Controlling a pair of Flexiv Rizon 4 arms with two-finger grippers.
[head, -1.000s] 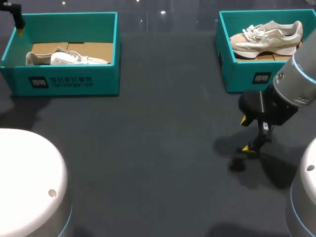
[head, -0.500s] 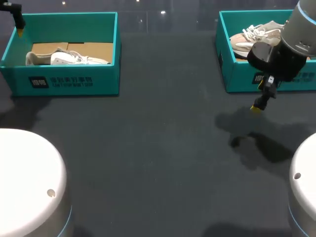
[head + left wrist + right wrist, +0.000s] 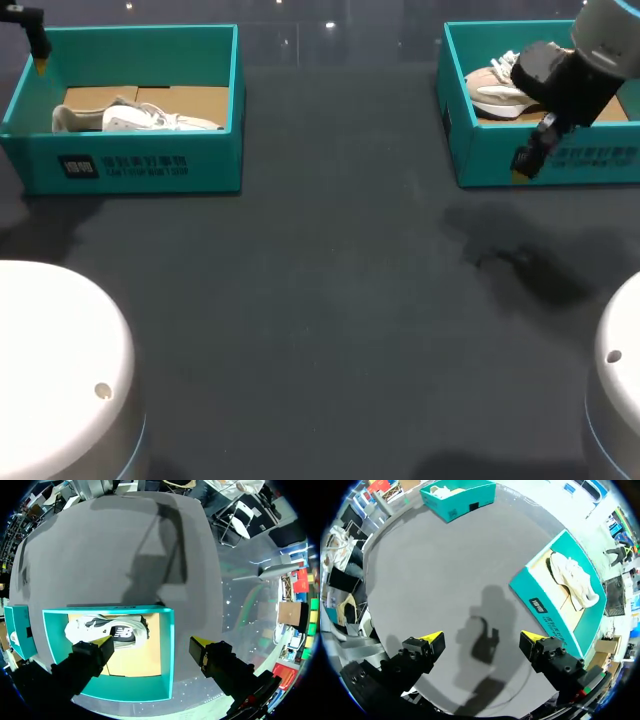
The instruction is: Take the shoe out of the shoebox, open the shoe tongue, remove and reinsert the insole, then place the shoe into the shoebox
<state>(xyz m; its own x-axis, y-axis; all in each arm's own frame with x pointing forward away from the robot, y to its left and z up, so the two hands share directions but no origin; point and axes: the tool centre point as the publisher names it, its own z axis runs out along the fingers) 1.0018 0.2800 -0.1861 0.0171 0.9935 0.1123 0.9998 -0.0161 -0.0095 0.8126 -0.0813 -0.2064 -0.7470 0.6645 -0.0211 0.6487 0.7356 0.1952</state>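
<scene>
- Head view: the left shoebox (image 3: 140, 165), teal, stood at the far left corner of the dark table (image 3: 320, 300). A white shoe (image 3: 135, 118) lay on its side on the cardboard floor inside it.
- The left gripper (image 3: 38, 50) hung over that box's far left corner. From here I could not tell how its fingers stood.
- The right shoebox (image 3: 470, 150), also teal, stood at the table's far right corner with a beige shoe (image 3: 495, 85) inside, sole down and partly hidden by the right arm.
- The right gripper (image 3: 528, 158) hung in front of this box's near wall, touching neither box nor shoe. The arm's shadow (image 3: 520, 265) lay on the table nearer the front edge.
- Left wrist view: the left gripper (image 3: 152, 642) had its fingers spread wide with nothing held. The left shoebox (image 3: 167, 650) lay under it, one finger over the white shoe (image 3: 107, 630), the other outside the box wall.
- The right shoebox (image 3: 17, 630) showed partly, beside the first finger.
- Right wrist view: the right gripper (image 3: 482, 637) was spread wide and held nothing, above the bare table (image 3: 435, 570) and its own shadow (image 3: 485, 640).
- The right shoebox (image 3: 545, 607) stood ahead of one finger, with the beige shoe (image 3: 572, 577) lying along its cardboard floor.
- The left shoebox (image 3: 457, 497) stood well ahead at the table's other corner.
</scene>
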